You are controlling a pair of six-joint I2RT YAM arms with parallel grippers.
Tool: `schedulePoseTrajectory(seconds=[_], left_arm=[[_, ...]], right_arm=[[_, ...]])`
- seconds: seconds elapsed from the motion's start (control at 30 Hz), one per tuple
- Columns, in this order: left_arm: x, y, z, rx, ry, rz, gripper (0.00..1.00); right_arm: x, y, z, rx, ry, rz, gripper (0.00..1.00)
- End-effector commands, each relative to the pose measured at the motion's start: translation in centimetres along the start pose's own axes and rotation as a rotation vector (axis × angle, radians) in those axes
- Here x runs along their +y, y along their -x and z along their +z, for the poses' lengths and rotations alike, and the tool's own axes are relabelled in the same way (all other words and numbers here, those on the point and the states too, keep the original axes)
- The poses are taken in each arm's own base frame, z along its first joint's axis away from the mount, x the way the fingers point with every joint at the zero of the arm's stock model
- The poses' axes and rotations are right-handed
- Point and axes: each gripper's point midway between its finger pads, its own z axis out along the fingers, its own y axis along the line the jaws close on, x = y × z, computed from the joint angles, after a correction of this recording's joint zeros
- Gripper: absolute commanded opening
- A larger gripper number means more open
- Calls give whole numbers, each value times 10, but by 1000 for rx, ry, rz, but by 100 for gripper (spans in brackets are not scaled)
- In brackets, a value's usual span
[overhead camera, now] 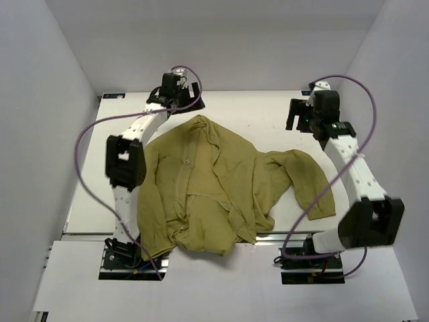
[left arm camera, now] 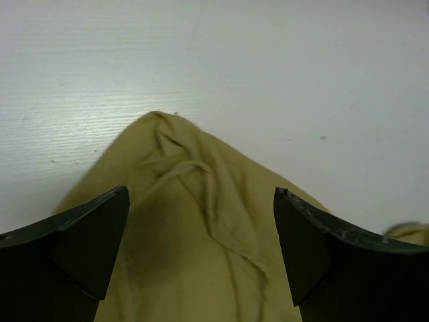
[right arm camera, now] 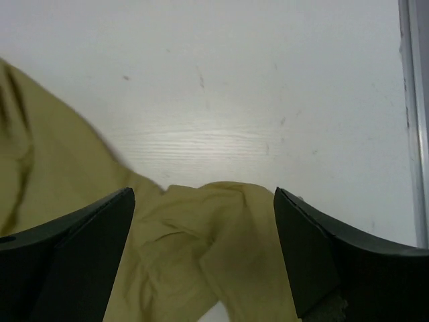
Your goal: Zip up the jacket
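The olive-green jacket (overhead camera: 214,188) lies wrinkled on the white table, hood end toward the back, one sleeve spread to the right. My left gripper (overhead camera: 184,94) hovers open above the jacket's top end; in the left wrist view the jacket (left arm camera: 194,235) peaks between my dark fingers (left arm camera: 87,235). My right gripper (overhead camera: 298,114) hovers open above the table behind the right sleeve; in the right wrist view a folded sleeve part of the jacket (right arm camera: 221,248) lies between my fingers (right arm camera: 315,255). Neither gripper holds anything. No zipper shows clearly.
The white table (overhead camera: 255,114) is boxed in by white walls at left, right and back. A metal rail (right arm camera: 412,121) runs along the table's right edge. The jacket's lower hem hangs near the front edge (overhead camera: 201,248).
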Motion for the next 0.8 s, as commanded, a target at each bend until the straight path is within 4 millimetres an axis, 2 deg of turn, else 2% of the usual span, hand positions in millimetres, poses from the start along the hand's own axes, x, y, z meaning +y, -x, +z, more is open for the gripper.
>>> schedulePoseTrajectory(seconds=[0.0,0.03,0.07,0.1,0.13,0.17,0.2,0.23,0.3,0.33,0.4,0.43,0.53,0.63,0.67,0.7,0.77], left_arm=[[-74,73,-128,-252,-178,64,98],[-69,60,-135,-232,-165,35,98],[-63,45,-141,-208,-149,4,98],[-63,38,-170,-218,-150,-27,98],[-49,-11,-162,-116,-127,-70,98],[-48,-32,-169,-87,-140,-83,98],[-57,-38,-193,-119,-186,-89,98],[-49,-93,-186,-18,-164,-127,98],[-45,-127,-200,21,-150,-157,98],[-38,-164,-199,100,-128,-173,98],[-30,-196,-209,175,-94,-192,98],[-20,-219,-209,222,-64,-201,98],[5,-250,-210,255,15,-217,98],[14,-256,-203,242,45,-219,98],[20,-259,-194,236,67,-215,98],[22,-261,-188,241,77,-213,98],[31,-267,-168,271,133,-206,98]], right_arm=[[31,8,-43,-77,173,43,89],[36,-7,-46,-47,197,52,89],[47,-16,-58,-45,233,58,89],[54,-30,-61,-19,258,63,89],[59,-62,-64,40,269,64,89],[80,-81,-69,77,319,57,89],[90,-96,-72,105,342,53,89],[111,-127,-78,160,404,16,89],[132,-154,-85,220,451,6,89],[145,-179,-88,283,475,-23,89],[152,-201,-87,350,461,-3,89],[155,-222,-85,404,456,-23,89],[152,-247,-69,468,382,-11,89],[141,-257,-47,487,273,-11,89],[137,-249,-38,457,219,-19,89],[133,-254,-28,479,175,-34,89],[125,-248,-13,470,103,-47,89]])
